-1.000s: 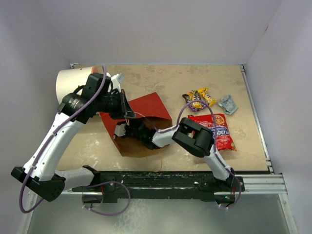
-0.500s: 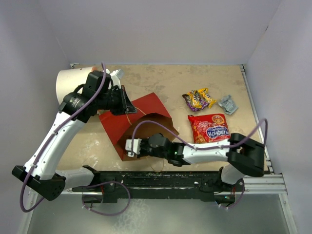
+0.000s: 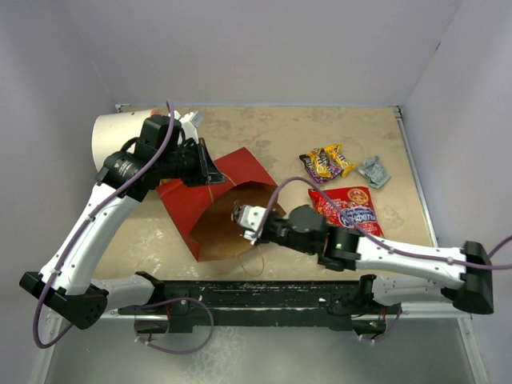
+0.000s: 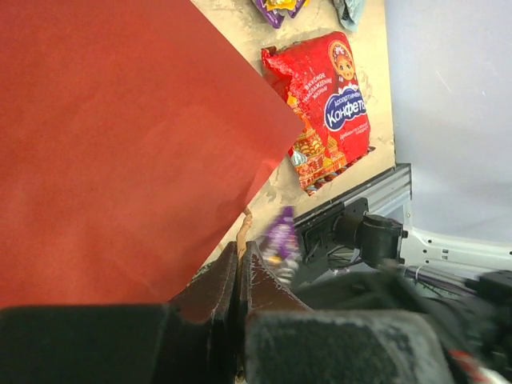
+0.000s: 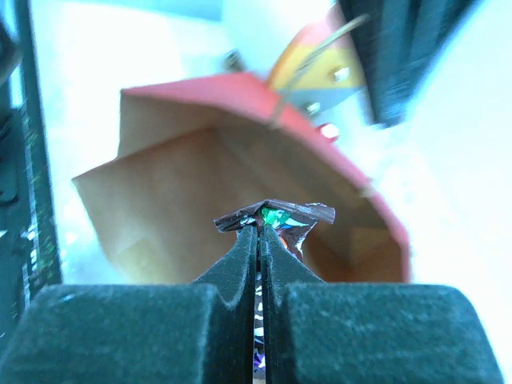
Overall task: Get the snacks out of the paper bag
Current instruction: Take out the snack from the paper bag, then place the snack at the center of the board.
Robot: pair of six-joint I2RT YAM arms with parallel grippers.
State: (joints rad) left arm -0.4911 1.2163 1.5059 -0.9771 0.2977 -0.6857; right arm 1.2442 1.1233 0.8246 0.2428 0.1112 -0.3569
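your right gripper (image 3: 242, 218) is right at the mouth of the paper bag (image 3: 244, 166). in the right wrist view its jaws are pressed fully together on 1 small dark candy packet (image 5: 276, 214). the packet lies crosswise to the fingers, with a crinkled end sticking out on each side of the pinch. the hold is only on its lower edge, so i'd judge it thin but good enough for a short carry.

your left gripper (image 3: 206, 172) is clamped shut on the far cord handle of the bag. it is propping the mouth open toward the near right, and the brown inside shows.

what matters for the next move is direction. the other snacks lie on the table (image 3: 264, 132), to the right of the held packet and well apart from the bag. the big red packet (image 3: 358, 214) is nearest, partly under your right forearm. the 2 or 3 small candy packets (image 3: 326, 162) are further back, and the silvery wrapper (image 3: 374, 170) is beyond them. the right arm is the nearer one by far, and the left is busy with the cord handle.

from the bag mouth, draw the packet out along the opening and swing right, keeping clear of the cord handle by the rim.

the part of the bag you can see looks bare. the deep corner is too blurred for me to tell if anything is left there.
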